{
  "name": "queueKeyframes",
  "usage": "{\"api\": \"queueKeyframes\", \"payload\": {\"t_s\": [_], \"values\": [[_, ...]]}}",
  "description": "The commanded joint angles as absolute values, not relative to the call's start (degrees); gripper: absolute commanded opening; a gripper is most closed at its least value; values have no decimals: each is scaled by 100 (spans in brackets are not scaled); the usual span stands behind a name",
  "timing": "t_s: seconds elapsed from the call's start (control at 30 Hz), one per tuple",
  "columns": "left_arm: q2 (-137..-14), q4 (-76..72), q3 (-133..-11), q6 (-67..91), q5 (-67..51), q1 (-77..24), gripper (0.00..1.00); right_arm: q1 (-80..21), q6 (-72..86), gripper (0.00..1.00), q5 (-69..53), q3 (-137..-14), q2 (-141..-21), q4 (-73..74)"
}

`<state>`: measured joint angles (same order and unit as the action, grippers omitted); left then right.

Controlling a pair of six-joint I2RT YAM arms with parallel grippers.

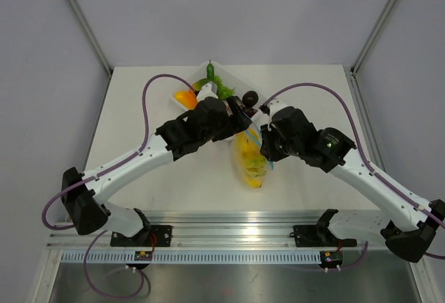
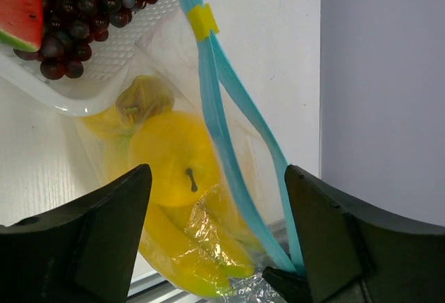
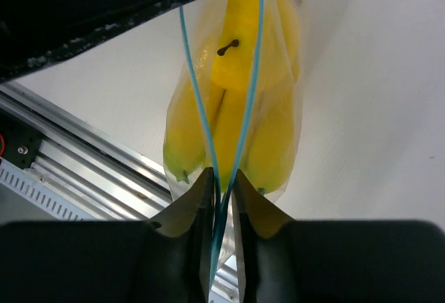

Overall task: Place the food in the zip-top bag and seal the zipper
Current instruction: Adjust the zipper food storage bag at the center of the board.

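The zip-top bag (image 1: 250,162) holds the yellow food (image 3: 257,46): three bananas and a round yellow fruit with a stem (image 2: 174,157). The zipper's two light-blue strips (image 2: 212,108) stand apart along most of the mouth, with a yellow tab (image 2: 202,21) at the far end. My right gripper (image 3: 222,186) is shut on the zipper at the near end, where the strips meet. It also shows in the top view (image 1: 268,140). My left gripper (image 2: 217,240) is open, its jaws wide on either side of the bag and touching nothing. It shows in the top view (image 1: 240,119) over the bag's far end.
A white tray (image 2: 104,87) lies just beyond the bag, with dark grapes (image 2: 90,4) and a watermelon slice (image 2: 17,7). In the top view the tray (image 1: 233,77) also holds an orange piece (image 1: 185,99) and green vegetables (image 1: 212,77). A metal rail (image 1: 236,230) runs along the near edge.
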<state>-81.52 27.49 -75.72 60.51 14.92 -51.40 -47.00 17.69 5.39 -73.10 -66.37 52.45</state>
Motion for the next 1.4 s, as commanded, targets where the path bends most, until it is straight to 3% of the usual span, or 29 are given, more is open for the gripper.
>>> {"api": "queueKeyframes", "payload": {"t_s": [0.0,0.03,0.1,0.37,0.53,0.67,0.77,0.93,1.37], "values": [[-7524,2137,-7436,5345,1477,-5063,84,-4746,1391,19,826,-7243,-6215,4764],[-7410,2066,-7375,5170,1442,-4967,84,-4755,1276,9,696,-7199,-6153,4659],[-7025,1734,-7103,4450,1354,-4852,83,-4746,873,1,485,-7006,-5960,4527],[-6267,398,-5987,754,-487,-3947,87,-4746,264,1,237,-6328,-5090,3937],[-6082,-745,-4881,-771,-1467,-3946,88,-4746,150,0,27,-6486,-5185,4165],[-6319,-897,-4667,-1791,-2458,-3780,86,-4746,71,0,-211,-6521,-5195,4219],[-6809,-564,-4938,-2028,-3894,-3332,84,-4746,35,0,-395,-6513,-5133,4245],[-7408,-668,-5220,-2188,-5244,-2769,83,-4746,35,0,-571,-6521,-5080,4254],[-8507,-685,-5994,-2285,-5932,-2628,80,-4746,-158,1,-650,-6530,-5168,4316]]}}
